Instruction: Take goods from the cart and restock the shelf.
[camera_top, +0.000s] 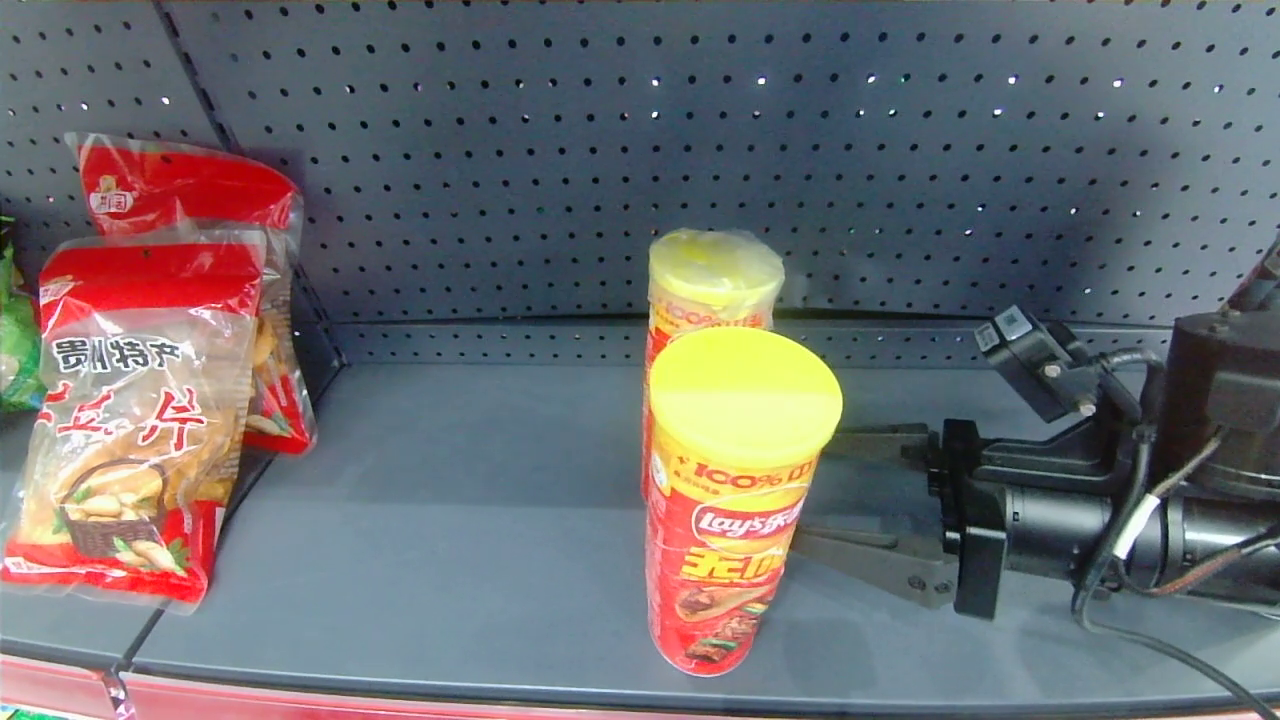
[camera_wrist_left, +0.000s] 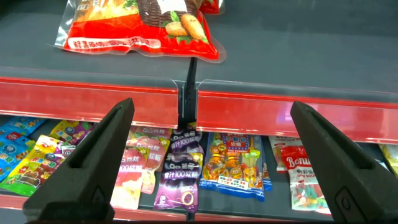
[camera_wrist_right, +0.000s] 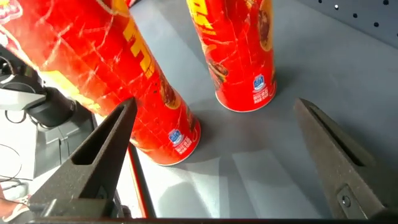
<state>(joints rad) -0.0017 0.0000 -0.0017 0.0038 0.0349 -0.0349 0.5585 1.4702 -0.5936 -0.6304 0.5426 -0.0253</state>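
Note:
Two red chip cans with yellow lids stand upright on the grey shelf (camera_top: 480, 520). The front can (camera_top: 735, 500) is near the shelf's front edge and the rear can (camera_top: 712, 280) is right behind it. My right gripper (camera_top: 822, 492) lies level just to the right of the front can, open, with nothing between its fingers. The right wrist view shows the front can (camera_wrist_right: 124, 81) and the rear can (camera_wrist_right: 239, 50) just beyond the right gripper (camera_wrist_right: 214, 106). My left gripper (camera_wrist_left: 211, 104) is open and empty, below and in front of the shelf's red front strip (camera_wrist_left: 280, 106).
Red potato-snack bags (camera_top: 130, 400) lean at the shelf's left end, beyond a divider; one bag (camera_wrist_left: 143, 25) also shows above the red strip. A perforated back panel (camera_top: 700, 150) closes the shelf. The lower shelf holds several candy packets (camera_wrist_left: 180, 174). Bare shelf lies between bags and cans.

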